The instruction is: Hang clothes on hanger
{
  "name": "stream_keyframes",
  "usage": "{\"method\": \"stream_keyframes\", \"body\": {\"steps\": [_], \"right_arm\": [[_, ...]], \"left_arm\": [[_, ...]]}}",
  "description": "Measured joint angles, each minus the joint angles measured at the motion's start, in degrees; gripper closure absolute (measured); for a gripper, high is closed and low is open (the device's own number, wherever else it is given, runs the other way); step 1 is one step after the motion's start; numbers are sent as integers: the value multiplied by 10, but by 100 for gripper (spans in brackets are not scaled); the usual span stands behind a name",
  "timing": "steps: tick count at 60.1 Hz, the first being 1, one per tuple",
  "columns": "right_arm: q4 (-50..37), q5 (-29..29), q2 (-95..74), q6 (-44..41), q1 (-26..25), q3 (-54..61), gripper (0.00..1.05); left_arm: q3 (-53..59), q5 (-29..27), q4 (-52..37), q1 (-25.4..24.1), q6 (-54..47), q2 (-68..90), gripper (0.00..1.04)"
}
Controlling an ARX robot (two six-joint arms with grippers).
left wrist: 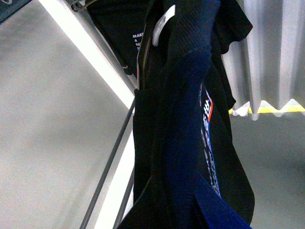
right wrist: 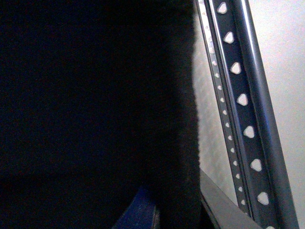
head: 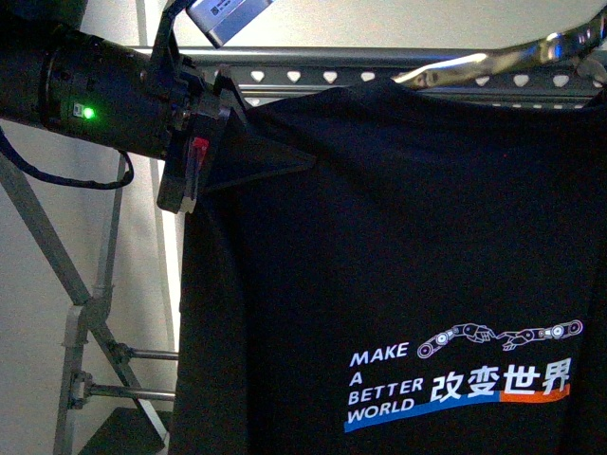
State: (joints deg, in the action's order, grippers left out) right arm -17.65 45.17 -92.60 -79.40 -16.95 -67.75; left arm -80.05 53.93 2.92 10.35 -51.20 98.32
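Clothes (head: 398, 246) met my left arm (head: 85, 95), which reached in nearly level from the left, at the height of the top rail of the hanger (head: 313, 76). The shirt hung before that rail, print toward me, its shoulder edge in my left tool (head: 193, 169), which was clamped on the cloth, pulling it taut. My right tool (right wrist: 181, 211) lay against dark fabric beside the rail; apart or together, I could not tell.

All views close on T-shirt (head: 398, 237)
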Motion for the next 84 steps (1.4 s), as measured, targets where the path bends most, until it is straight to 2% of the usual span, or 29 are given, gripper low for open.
{"method": "stream_keyframes", "body": {"steps": [5, 18, 23, 32, 41, 55, 56, 59, 61, 63, 64, 65, 70, 75, 80, 84], "right_arm": [[-12, 4, 0, -1, 0, 0, 96], [-38, 11, 0, 11, -11, 12, 96], [-48, 14, 0, 20, -18, 17, 96], [-62, 13, 0, 36, -29, 19, 96], [-28, 7, 10, 42, -45, 22, 96], [20, 4, 14, 47, -73, 34, 97], [21, 4, 14, 48, -75, 35, 97], [27, -1, 14, 57, -82, 39, 97], [31, -2, 14, 66, -86, 43, 97], [33, -3, 14, 69, -87, 45, 97], [36, -3, 14, 73, -89, 47, 97], [38, -5, 14, 75, -90, 47, 97], [62, -13, 14, 91, -92, 52, 97], [94, -30, 14, 108, -91, 58, 97], [140, -59, 18, 131, -85, 66, 97], [179, -89, 30, 165, -76, 69, 97]], "left_arm": [[0, 1, -2, 0, 0, 0, 97], [0, 15, -3, 0, 2, -2, 68], [0, 16, -3, 0, 3, -2, 54], [0, 16, -3, 0, 3, -2, 34], [0, 16, -3, 0, 3, -2, 5], [2, 8, -10, 1, 7, -2, 7], [7, -3, -27, 3, 28, -2, 7], [63, -139, -200, 11, 148, -3, 7], [101, -215, -316, 14, 276, -2, 7], [113, -234, -357, 15, 305, 0, 7], [128, -257, -429, 15, 380, 5, 7], [132, -269, -457, 15, 410, 6, 7], [146, -284, -597, 15, 611, 10, 7], [146, -282, -659, 14, 751, 1, 7], [147, -282, -674, 14, 855, -11, 7], [146, -297, -639, 14, 875, -12, 7]]}}
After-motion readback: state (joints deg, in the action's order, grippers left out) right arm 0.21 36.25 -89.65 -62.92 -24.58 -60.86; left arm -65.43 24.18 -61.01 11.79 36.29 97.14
